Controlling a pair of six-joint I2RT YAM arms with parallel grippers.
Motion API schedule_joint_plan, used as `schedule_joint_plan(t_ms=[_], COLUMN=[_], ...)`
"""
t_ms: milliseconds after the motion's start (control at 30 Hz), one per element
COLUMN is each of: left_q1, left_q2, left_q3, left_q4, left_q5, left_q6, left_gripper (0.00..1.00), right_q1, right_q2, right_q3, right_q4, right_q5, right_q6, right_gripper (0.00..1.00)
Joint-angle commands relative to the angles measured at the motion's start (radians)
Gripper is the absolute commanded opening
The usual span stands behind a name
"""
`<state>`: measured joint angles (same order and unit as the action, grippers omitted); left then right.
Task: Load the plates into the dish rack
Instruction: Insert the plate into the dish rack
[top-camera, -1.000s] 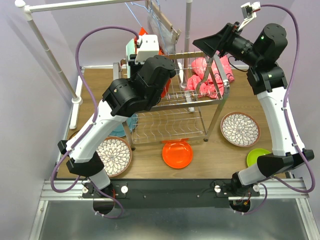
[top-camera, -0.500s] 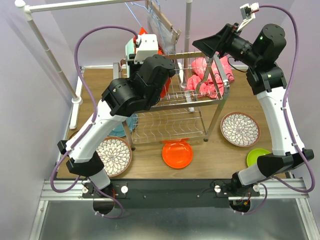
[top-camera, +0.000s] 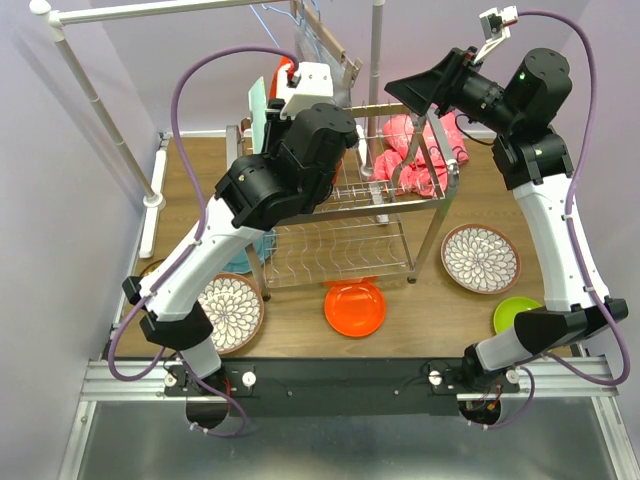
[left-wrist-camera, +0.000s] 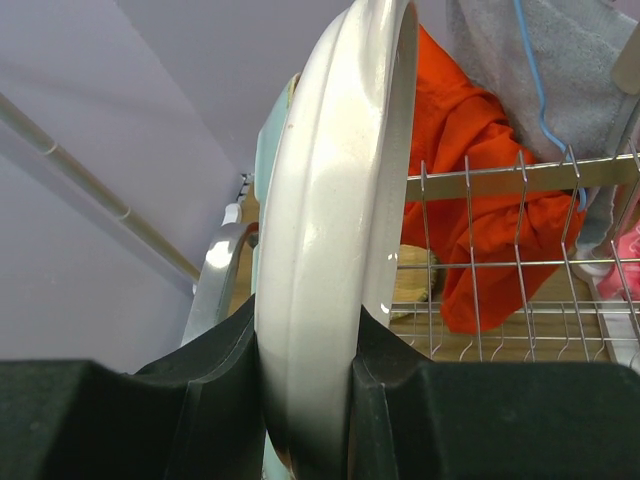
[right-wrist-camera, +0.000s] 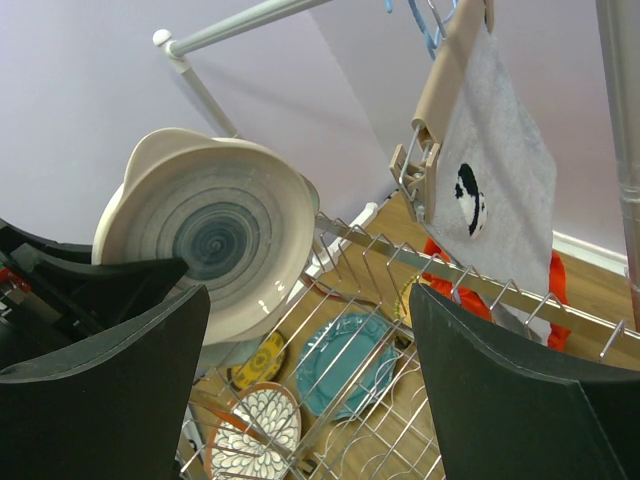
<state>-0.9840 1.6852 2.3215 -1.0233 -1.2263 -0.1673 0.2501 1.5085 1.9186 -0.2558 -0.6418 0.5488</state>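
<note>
My left gripper (left-wrist-camera: 305, 340) is shut on the rim of a white plate (left-wrist-camera: 330, 200) and holds it on edge above the left end of the dish rack (top-camera: 385, 200). The right wrist view shows its grey-blue spiral centre (right-wrist-camera: 215, 235). A mint plate (top-camera: 257, 110) stands on edge just behind it. My right gripper (right-wrist-camera: 310, 350) hangs open and holds nothing, high over the rack's far right corner. On the table lie an orange plate (top-camera: 355, 307), two floral plates (top-camera: 228, 312) (top-camera: 480, 258), a lime green plate (top-camera: 516, 315), a teal plate (right-wrist-camera: 350, 365) and a small yellow plate (right-wrist-camera: 258, 362).
A white clothes rail (top-camera: 100, 110) runs along the left and back. A hanger with a grey cloth (right-wrist-camera: 490, 170) hangs over the rack's back edge. An orange-red cloth (left-wrist-camera: 460, 130) lies behind the rack and pink cloths (top-camera: 420, 150) lie at its far right.
My left arm has turned a little with the white plate still in its grip. The right arm has not moved.
</note>
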Motion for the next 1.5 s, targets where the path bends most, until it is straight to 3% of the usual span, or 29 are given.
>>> schedule_joint_plan(t_ms=[0, 667, 1467], left_q1=[-0.004, -0.004, -0.004], left_q2=[-0.012, 0.059, 0.048], left_q3=[0.009, 0.012, 0.093], left_q4=[0.1, -0.072, 0.057], left_q5=[-0.082, -0.002, -0.078], left_q6=[0.029, -0.143, -0.02], left_gripper=[0.0, 0.0, 0.0], right_q1=[0.009, 0.008, 0.009], right_q2=[-0.025, -0.036, -0.037], right_q3=[-0.009, -0.013, -0.027], right_q4=[-0.005, -0.005, -0.005], right_q5=[0.021, 0.024, 0.024], right_q6=[-0.01, -0.013, -0.012], right_gripper=[0.9, 0.9, 0.9])
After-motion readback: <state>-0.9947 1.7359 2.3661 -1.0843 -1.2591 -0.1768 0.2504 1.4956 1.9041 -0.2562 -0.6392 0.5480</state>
